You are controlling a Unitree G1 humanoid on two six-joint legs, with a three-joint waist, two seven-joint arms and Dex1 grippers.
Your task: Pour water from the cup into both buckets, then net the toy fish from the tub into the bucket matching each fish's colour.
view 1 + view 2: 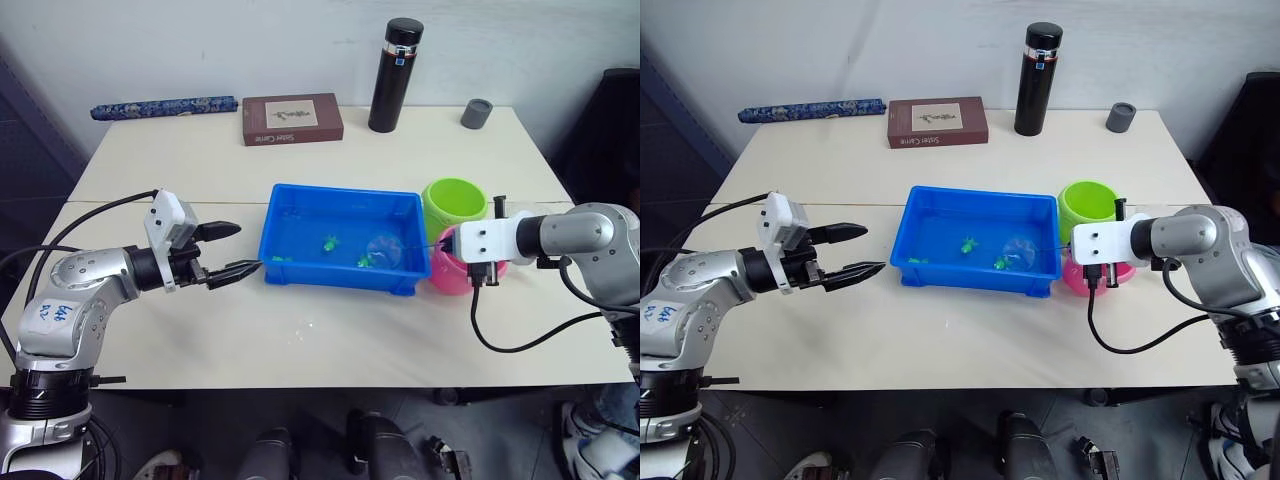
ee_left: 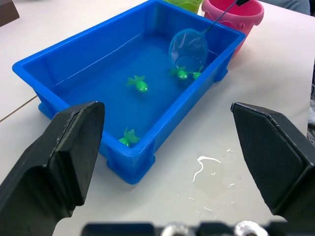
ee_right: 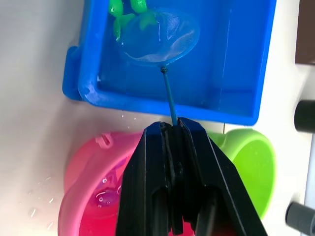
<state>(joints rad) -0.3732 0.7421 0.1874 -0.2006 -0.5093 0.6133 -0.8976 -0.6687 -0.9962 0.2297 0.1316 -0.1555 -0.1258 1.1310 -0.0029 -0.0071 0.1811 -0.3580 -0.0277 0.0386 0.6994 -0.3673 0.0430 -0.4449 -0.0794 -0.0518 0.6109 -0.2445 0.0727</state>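
Inside one tub (image 1: 290, 215), four green fish (image 2: 139, 84), right hand (image 3: 172, 129) gripping net (image 3: 160, 37), left hand (image 1: 232, 250) released.

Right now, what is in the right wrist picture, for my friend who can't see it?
The right tool grips the net by its thin handle, its hoop dipped in the blue tub beside green toy fish. Below sit the pink bucket and the green bucket.

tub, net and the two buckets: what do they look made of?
Tub: likely moulded plastic, glossy blue, with a rolled rim. Net: fine see-through mesh on a light blue hoop; the thin dark handle could be plastic or wire. Pink bucket and green bucket: smooth, shiny plastic by the look of it.
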